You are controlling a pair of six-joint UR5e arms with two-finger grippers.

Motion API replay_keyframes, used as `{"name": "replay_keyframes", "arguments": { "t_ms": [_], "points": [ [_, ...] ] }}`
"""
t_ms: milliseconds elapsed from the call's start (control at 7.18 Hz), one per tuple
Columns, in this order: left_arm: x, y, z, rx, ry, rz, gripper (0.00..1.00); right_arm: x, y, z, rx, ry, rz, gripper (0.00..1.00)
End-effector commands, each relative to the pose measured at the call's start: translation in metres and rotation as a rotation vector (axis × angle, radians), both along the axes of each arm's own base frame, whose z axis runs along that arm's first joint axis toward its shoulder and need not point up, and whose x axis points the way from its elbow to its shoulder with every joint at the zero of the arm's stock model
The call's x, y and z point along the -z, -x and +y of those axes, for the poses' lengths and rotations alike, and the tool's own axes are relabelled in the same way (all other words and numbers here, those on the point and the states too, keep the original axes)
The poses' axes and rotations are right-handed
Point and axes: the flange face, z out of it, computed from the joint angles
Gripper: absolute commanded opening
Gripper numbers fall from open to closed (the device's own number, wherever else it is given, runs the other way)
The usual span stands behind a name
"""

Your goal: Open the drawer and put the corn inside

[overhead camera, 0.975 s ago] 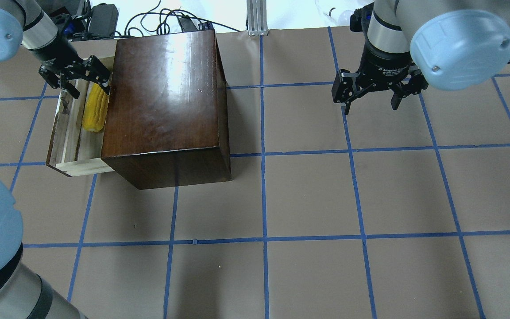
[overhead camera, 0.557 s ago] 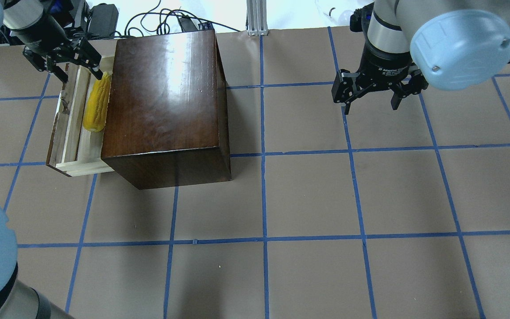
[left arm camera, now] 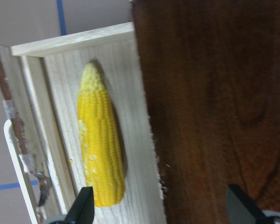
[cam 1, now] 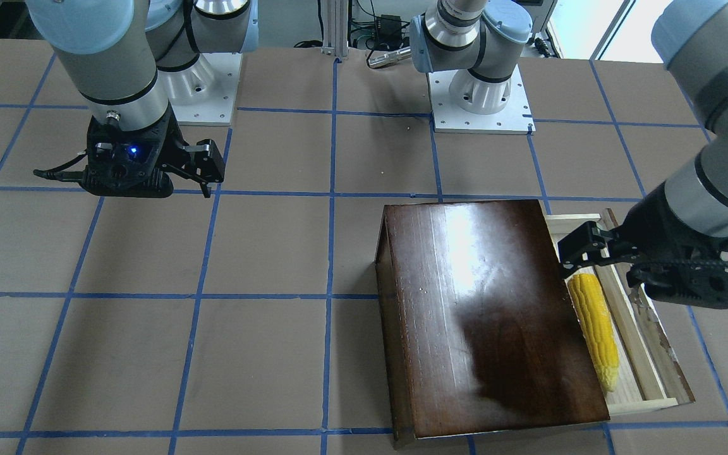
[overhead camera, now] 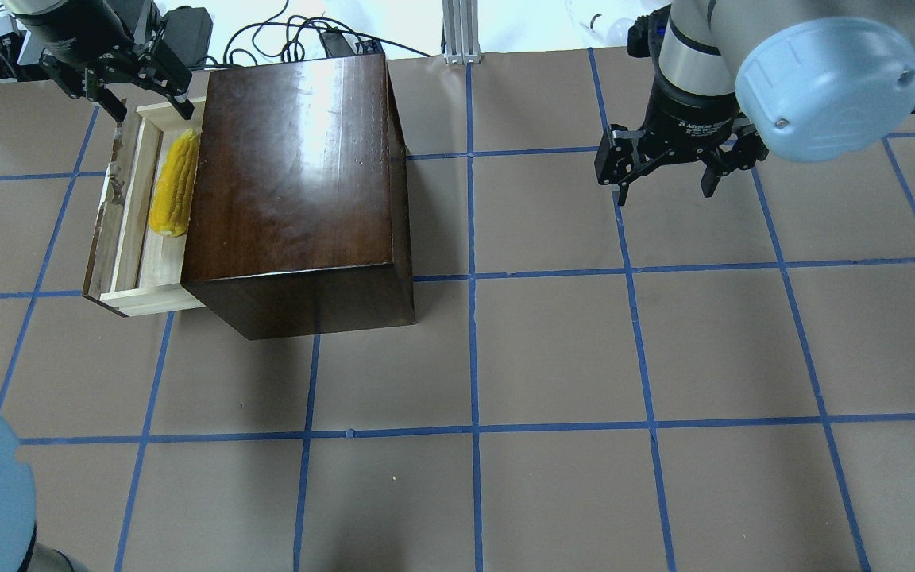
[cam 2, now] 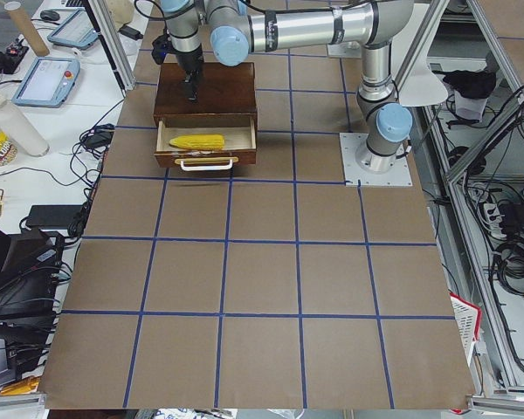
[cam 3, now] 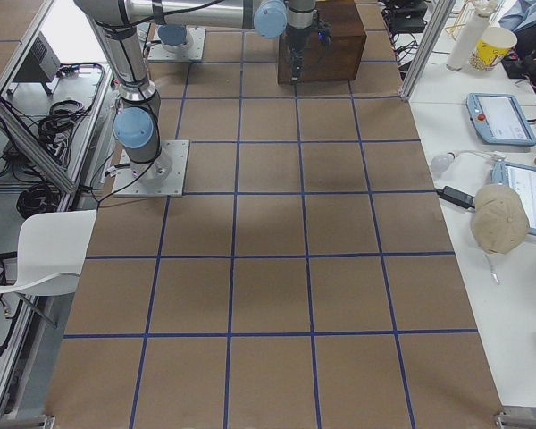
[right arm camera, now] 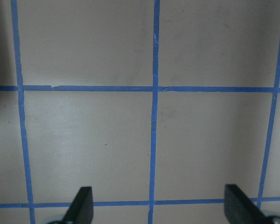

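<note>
The corn lies lengthwise in the pulled-out drawer, close against the dark brown box. It also shows in the front view and the left wrist view, with its pointed tip toward the drawer's far end. My left gripper is open and empty, high above the drawer's inner edge, by the box, clear of the corn. In the left wrist view its fingers straddle the cob's blunt end and the box edge from above. My right gripper is open and empty, hanging over bare table far to the right.
The drawer has a white handle on its dark front panel. Cables and a power brick lie beyond the table's far edge, beside an aluminium post. Blue tape lines grid the brown table.
My left gripper, open throughout, has lifted and drawn back from over the corn's tip toward the box. The corn stays in the drawer. The right arm has not moved.
</note>
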Motion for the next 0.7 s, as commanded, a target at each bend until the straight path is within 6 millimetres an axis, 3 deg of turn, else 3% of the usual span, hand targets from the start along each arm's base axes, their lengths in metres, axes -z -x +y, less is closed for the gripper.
{"name": "replay_keyframes", "arguments": {
  "t_ms": [0,139,557],
  "points": [
    [0.002,0.053,0.017,-0.094,-0.031,-0.013,1.00,0.000,0.000,0.000,0.000,-0.001,-0.001,1.00],
    [0.018,0.076,0.028,-0.113,-0.059,-0.048,1.00,0.000,0.000,0.000,0.000,-0.001,-0.003,1.00],
    [-0.001,0.088,0.067,-0.088,-0.058,-0.061,1.00,0.000,0.000,0.000,0.000,-0.001,0.000,1.00]
  ]
}}
